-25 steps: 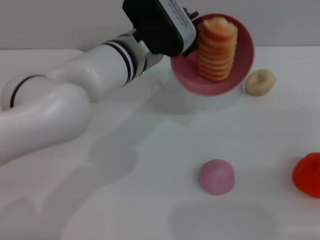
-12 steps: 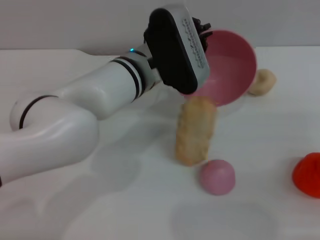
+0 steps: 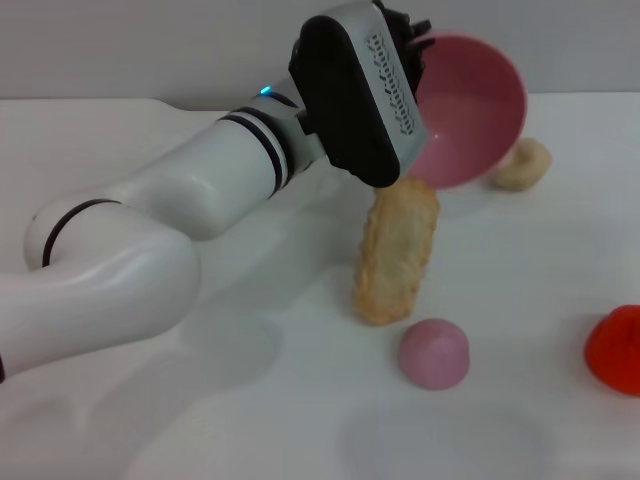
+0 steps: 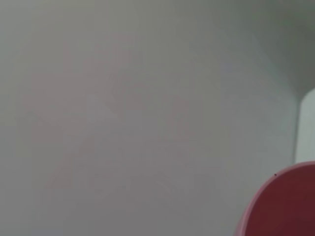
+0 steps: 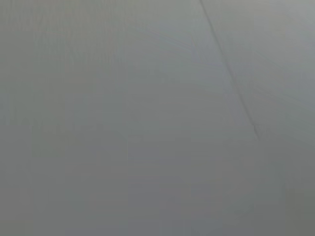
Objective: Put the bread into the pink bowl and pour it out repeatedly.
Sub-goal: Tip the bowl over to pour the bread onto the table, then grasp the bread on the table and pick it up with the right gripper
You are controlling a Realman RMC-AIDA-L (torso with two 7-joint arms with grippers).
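From the head camera I see my left gripper (image 3: 412, 45) with its jaws clamped on the rim of the pink bowl (image 3: 468, 110), tipped on its side above the tabletop (image 3: 520, 400) toward the far edge. The bread (image 3: 396, 254) lies plain side up just under the bowl, near a pink bun (image 3: 434, 353).

Left wrist: only a sliver of bowl (image 4: 283, 204).

Right wrist: blank grey; those jaws are out of sight.
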